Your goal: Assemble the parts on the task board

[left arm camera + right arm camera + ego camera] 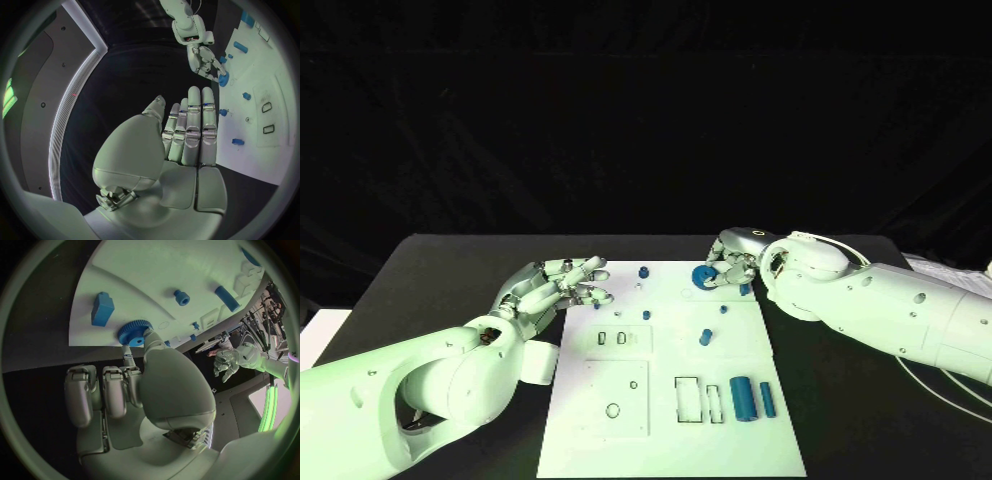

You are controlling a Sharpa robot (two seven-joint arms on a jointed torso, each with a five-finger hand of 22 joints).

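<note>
Fingers of right hand pinch one gear.

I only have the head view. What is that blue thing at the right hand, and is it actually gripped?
Observer: A toothed blue gear. In the right wrist view, the thumb and a finger of the right hand pinch it.
Operator: Where on the board?
Observer: Right at the edge of the task board; I cannot tell if it is lifted.
Operator: And the left palm?
Observer: The left wrist view shows the left hand with a bare palm and straight fingers, holding nothing.
</note>
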